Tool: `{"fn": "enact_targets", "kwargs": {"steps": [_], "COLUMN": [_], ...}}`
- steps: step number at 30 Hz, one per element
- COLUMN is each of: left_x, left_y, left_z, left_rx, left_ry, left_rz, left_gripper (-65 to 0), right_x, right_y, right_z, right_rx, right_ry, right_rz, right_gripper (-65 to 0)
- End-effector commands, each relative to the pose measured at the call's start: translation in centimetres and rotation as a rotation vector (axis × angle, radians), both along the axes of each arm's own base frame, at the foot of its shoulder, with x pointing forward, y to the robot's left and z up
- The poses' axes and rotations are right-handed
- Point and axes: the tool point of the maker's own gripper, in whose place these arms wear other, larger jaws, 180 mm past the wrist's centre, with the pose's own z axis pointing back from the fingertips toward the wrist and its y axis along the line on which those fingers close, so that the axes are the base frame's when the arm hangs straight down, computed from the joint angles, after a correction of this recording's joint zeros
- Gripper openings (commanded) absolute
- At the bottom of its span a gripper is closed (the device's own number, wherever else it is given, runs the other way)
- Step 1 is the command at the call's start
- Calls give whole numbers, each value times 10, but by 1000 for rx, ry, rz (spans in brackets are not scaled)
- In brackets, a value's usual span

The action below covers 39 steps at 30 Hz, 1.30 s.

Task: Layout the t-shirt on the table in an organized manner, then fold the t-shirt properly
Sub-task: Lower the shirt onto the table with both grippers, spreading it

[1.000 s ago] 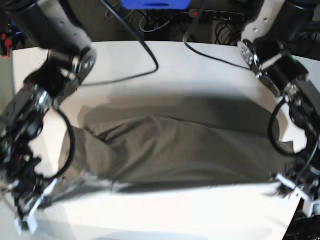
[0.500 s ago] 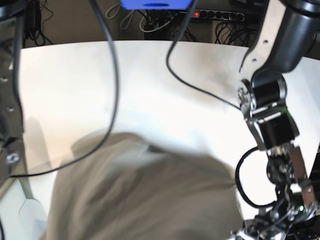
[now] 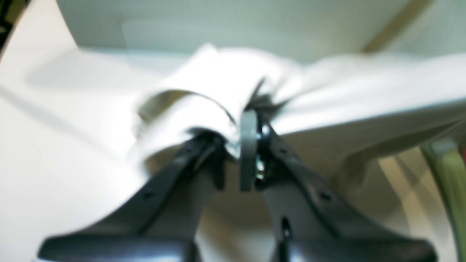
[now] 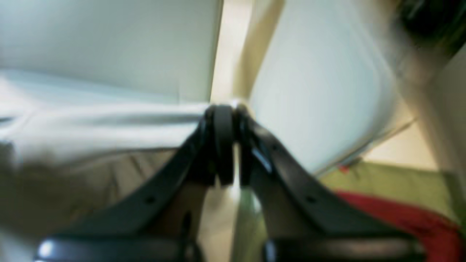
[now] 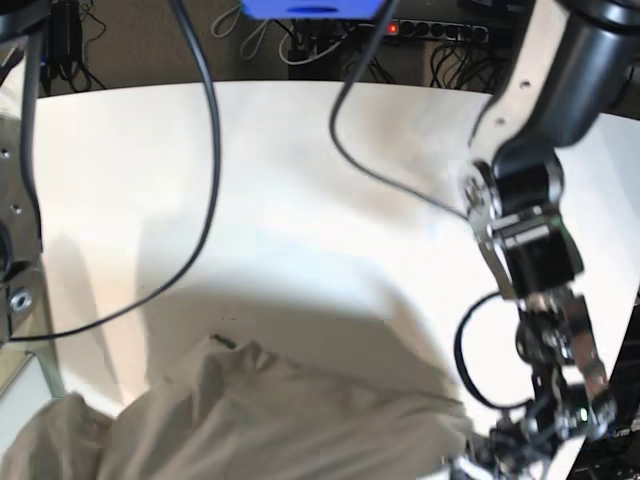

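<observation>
Tabletop first: the big smooth matte white table (image 5: 300,170) fills most of the base view, bare across its upper and middle stretch. Low in that frame, from the lower left corner to right of centre, the soft, wrinkly light grey-beige cotton t-shirt (image 5: 270,420) hangs bunched and sagging, seemingly lifted off the surface, though blur makes it hard to say whether any of it touches the table.

At the right edge of the base view the left arm's black-and-silver linkage (image 5: 525,240) reaches down toward the lower right corner. From its wrist camera, the left gripper (image 3: 236,145) has its dark fingers pinched together on a gathered fold of the shirt, near the frame's centre. In the right wrist view, the right gripper (image 4: 224,120) is likewise clamped tight on a stretched edge of cloth running off to the left.

I'd judge this the laying-out step, the garment held up between two grips. Next calls for carrying it over the bare table, keeping the edge taut, and lowering it flat before letting go.
</observation>
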Motion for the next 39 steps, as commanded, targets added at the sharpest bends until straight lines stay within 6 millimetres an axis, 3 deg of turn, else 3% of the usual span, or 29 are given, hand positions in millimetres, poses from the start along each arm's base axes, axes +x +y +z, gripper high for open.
{"fn": "enact_targets", "kwargs": {"steps": [1,6,16,22,27,33,39], "left_x": [1,-27,-105,-153,-184,-213,-226], "left_y": [19,26,63,76,84,94,102], "left_z": [21,-20,-83,-128,-158,-184,-194], "left_rx": [27,67,240,308,337,366,388], "left_ry": [-64,-5,173,316,411,497,538], "left_rz": [42,55,83,76,69,65,65], "left_gripper": [-649,-649,-649,-649,-649,-649,-647], "right_x": [-5,-35,-107,-151,-189,-235,-264], "right_y": [5,28,93,139,163,172,176], "right_z": [-15,-98,-218,-287,-331,-372,-392], "right_rx": [-17,9,70,204,292,346,370], "right_ry": [27,132,259,397,514,648,727], "right_rz": [4,22,121,230,266,252,242], "right_gripper": [-650,-650,-650,-650,-650,-650,-650]}}
